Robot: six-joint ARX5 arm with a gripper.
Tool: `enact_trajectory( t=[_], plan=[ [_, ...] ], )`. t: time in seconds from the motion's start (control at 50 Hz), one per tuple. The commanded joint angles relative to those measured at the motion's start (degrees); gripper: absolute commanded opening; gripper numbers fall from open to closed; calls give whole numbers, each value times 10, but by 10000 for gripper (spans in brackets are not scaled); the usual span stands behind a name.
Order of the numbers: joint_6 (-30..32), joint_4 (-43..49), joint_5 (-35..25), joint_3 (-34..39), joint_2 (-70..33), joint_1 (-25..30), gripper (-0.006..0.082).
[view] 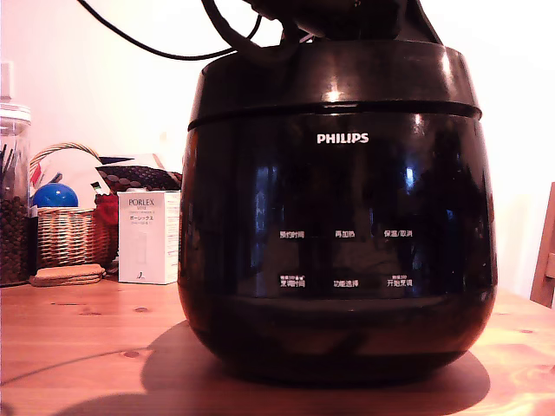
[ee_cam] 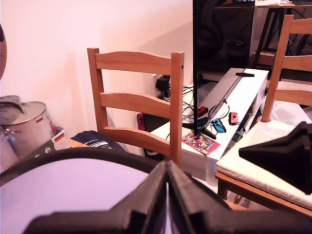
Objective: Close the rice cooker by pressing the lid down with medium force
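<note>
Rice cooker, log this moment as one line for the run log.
rice cooker: upright on wooden table | lid: down, seam looks even | end effector: fingers together, above lid | contact: cannot tell

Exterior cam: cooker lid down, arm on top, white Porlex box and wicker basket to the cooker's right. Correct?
Not quite. In the exterior view the Porlex box and wicker basket stand at the rice cooker's left, not right. The lid does look down.

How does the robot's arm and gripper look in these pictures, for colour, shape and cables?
The gripper has matte black, wedge-shaped fingers with angular edges. In the exterior view only a dark part of the arm shows above the rice cooker, with black cables looping from it. No markings are visible.
</note>
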State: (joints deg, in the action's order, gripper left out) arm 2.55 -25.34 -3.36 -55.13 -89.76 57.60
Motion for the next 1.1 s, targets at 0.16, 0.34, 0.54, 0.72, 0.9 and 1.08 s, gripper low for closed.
enact_trajectory(
  t=[0.16, 0.34, 0.54, 0.72, 0.9, 1.08],
  plan=[
    [-2, -5, -7, 76, -23, -9, -22],
    [5, -6, -14, 83, -26, -6, -22],
    [12, 0, -16, 84, -43, -1, -22],
    [14, 17, -25, 84, -71, 2, -22],
    [16, 33, -25, 84, -82, 2, -22],
    [16, 73, -25, 84, -94, 1, -22]
  ],
)
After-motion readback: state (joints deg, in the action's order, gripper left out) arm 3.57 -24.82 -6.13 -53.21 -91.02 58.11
